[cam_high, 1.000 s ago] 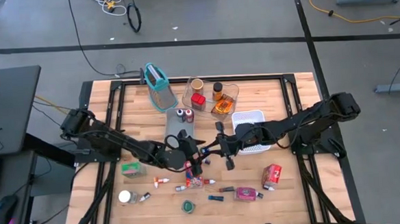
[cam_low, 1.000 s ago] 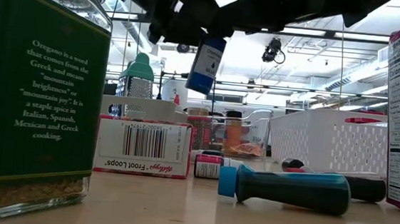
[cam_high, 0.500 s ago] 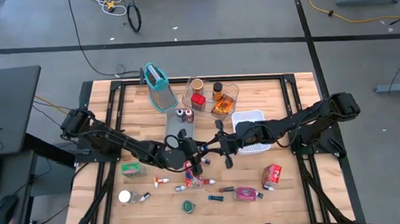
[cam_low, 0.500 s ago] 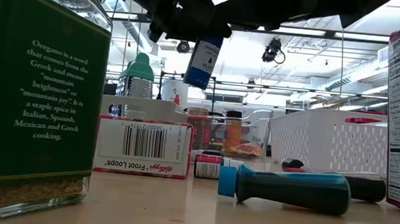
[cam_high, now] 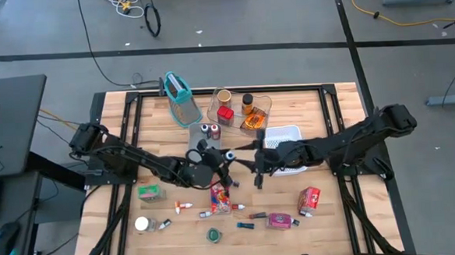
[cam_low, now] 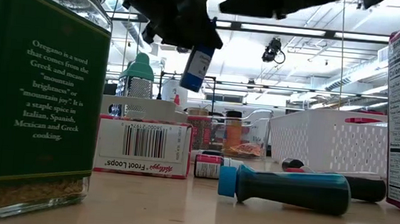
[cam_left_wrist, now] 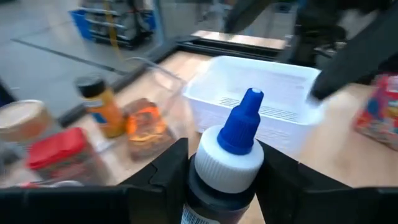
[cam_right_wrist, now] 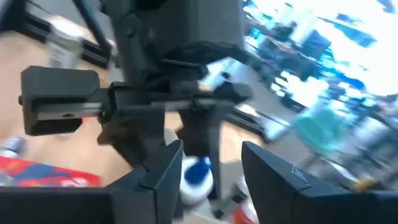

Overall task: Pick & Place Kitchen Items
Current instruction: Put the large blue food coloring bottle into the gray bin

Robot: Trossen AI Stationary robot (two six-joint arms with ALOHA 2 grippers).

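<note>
- A small blue-capped dropper bottle (cam_left_wrist: 229, 162) sits pinched between the left gripper's (cam_high: 223, 160) two dark fingers, held in the air at the centre of the high view, well above the wooden table (cam_high: 335, 215).
- In the low view the bottle hangs tilted at upper centre, clear of everything below.
- The right gripper (cam_high: 253, 167) hovers just beside it, jaws parted and empty.
- The white basket (cam_high: 284, 132) lies right of centre and the clear tray (cam_high: 264, 104) of jars above it.
- Judgement: the carry goes best with the pinch kept firm and the bottle lowered inside whichever container is meant before release.
- Judgement: the right arm, so near, should draw clear to avoid a knock.
</note>
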